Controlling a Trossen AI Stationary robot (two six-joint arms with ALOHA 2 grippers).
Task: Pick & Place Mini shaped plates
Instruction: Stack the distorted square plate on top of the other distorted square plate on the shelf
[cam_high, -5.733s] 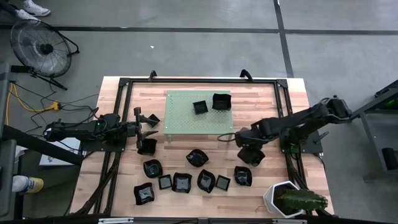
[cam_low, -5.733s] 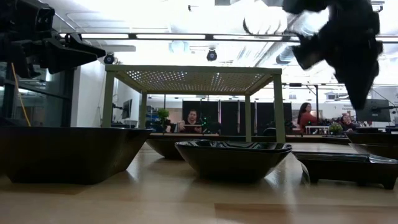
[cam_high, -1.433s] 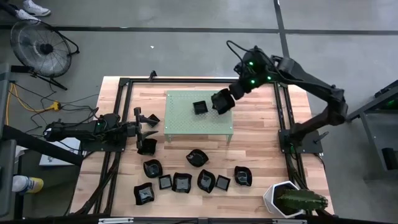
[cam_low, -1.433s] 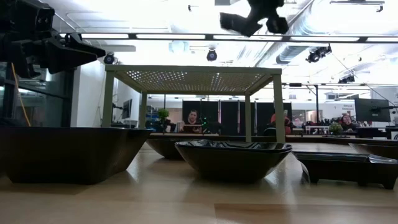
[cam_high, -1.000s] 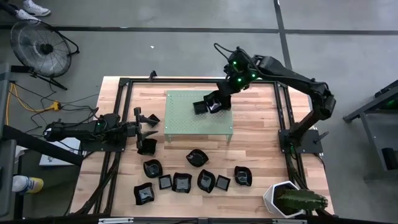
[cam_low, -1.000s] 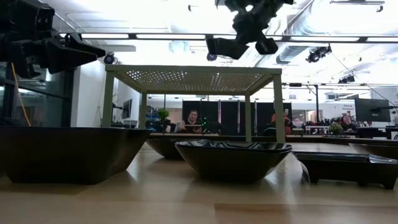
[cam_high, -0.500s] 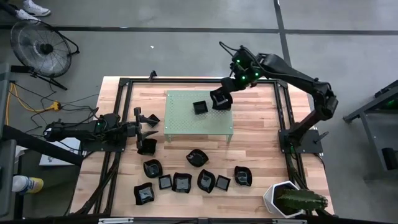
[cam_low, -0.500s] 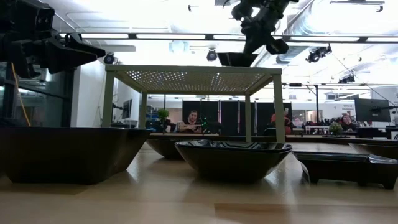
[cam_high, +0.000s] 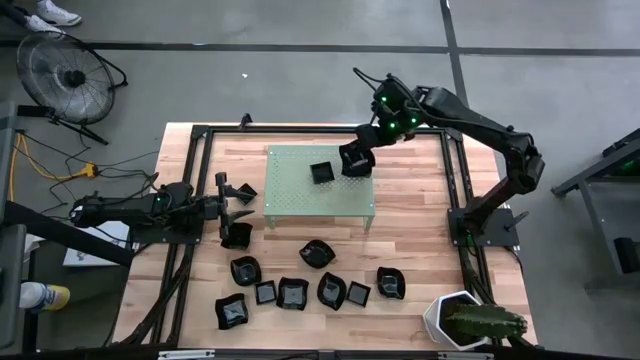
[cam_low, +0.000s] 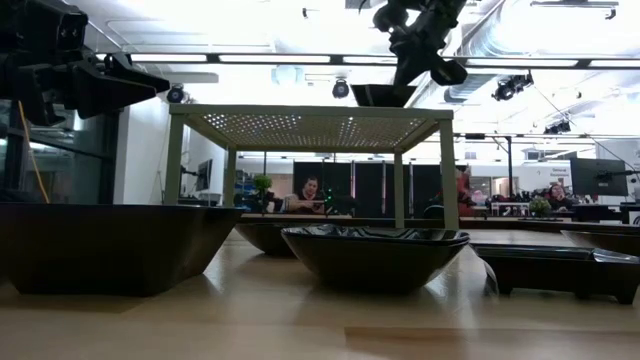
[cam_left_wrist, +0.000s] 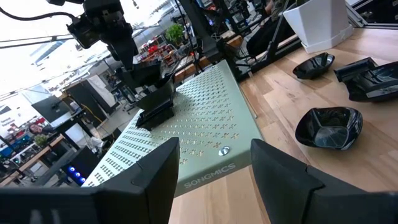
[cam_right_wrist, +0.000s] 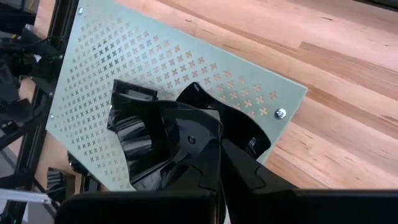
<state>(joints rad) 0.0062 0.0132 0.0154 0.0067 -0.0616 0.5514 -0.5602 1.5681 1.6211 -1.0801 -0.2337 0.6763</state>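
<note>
One right gripper (cam_high: 356, 158) clamping plate (cam_right_wrist: 186, 134), arm outstretched over shelf (cam_high: 300, 195)

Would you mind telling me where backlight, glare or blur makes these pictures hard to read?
Low view: bright ceiling lights silhouette the right gripper, and the nearest black plate is soft. Left wrist view: washed-out background, blurred fingers. High view: evenly lit. Right wrist view: gloss highlights on the held plate.

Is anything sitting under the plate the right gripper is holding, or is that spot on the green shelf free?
Not free. The right gripper holds a black plate right over another plate already on the green perforated shelf, at its far right corner. A third plate sits beside them; the remaining shelf surface looks bare.
</note>
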